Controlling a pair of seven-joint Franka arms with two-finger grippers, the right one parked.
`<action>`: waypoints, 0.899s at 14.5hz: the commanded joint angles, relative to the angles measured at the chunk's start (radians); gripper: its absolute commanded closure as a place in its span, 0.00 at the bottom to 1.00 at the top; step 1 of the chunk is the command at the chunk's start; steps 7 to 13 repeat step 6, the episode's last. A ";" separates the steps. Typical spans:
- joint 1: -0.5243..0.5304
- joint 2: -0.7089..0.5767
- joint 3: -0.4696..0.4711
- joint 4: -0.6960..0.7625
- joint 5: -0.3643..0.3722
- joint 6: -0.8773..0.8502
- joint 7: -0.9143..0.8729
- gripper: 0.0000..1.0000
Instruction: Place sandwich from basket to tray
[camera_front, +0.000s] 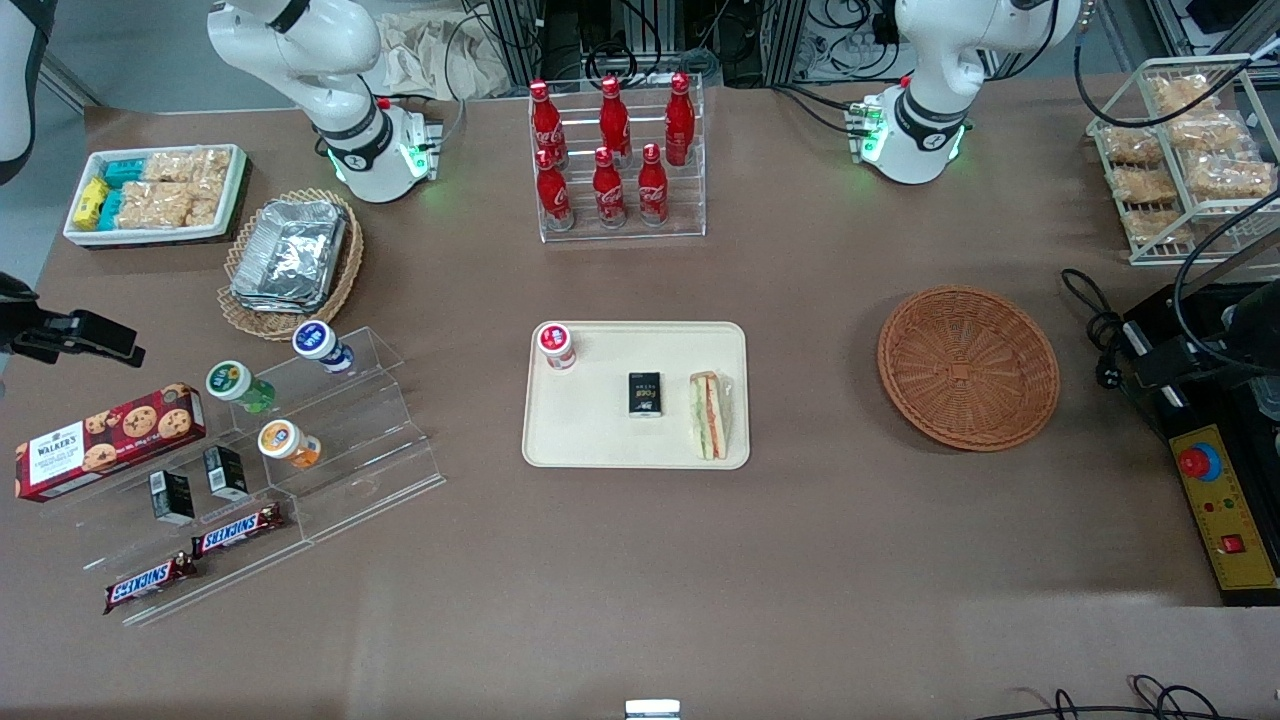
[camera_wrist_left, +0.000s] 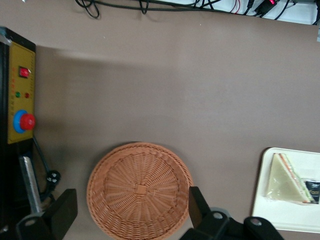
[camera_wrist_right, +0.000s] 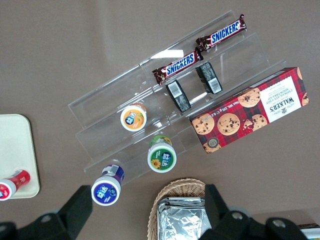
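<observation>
1. The basket (camera_front: 968, 367) is woven reddish-brown wicker, rough and matt.
2. The tray (camera_front: 600, 440) is smooth cream plastic.
3. The sandwich (camera_front: 710, 414) sits in glossy clear wrap.
4. The gripper (camera_wrist_left: 127, 210) above the basket has matt black fingers (camera_wrist_left: 197, 205), spread wide.

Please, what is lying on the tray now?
On the tray lie the sandwich, a black packet and a red-capped cup. The open gripper hovers above the basket.

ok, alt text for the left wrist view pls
The open gripper hangs above the empty wicker basket on the brown table. The sandwich lies on the cream tray beside it; a yellow control box sits nearby.
</observation>
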 joint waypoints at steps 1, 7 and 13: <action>-0.011 -0.003 -0.037 -0.013 -0.012 -0.011 -0.088 0.01; -0.014 0.011 -0.042 0.001 0.001 -0.004 -0.084 0.01; -0.014 0.011 -0.042 0.001 0.001 -0.004 -0.084 0.01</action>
